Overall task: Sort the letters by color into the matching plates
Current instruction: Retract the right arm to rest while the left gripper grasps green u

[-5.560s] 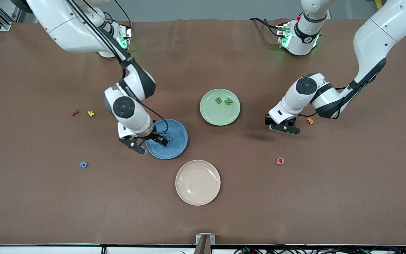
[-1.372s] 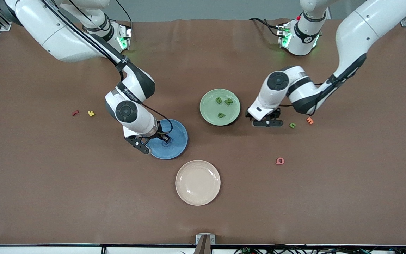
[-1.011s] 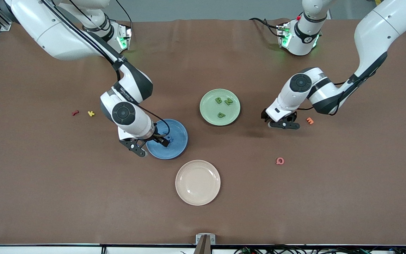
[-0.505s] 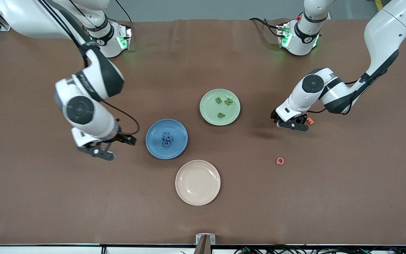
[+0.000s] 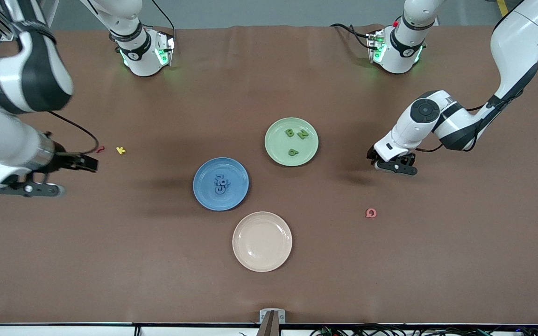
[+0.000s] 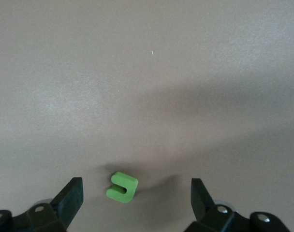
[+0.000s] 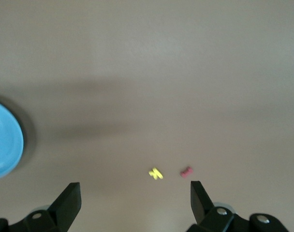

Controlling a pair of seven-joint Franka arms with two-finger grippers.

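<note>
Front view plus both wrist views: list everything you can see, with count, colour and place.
Table: one, brown.
Blue plate: one, near the table's middle.
Green plate: one, pale mint, farther from the camera than the blue plate.
Cream plate: one, nearest the camera.
Blue letters: small pile, count unclear, in the blue plate.
Green letters: three in the green plate.
Loose green letter: one, on the table under the left hand.
Pink letter: one, toward the left arm's end.
Yellow letter, red letter: one each, toward the right arm's end.
Left hand: open.
Right hand: open.
</note>
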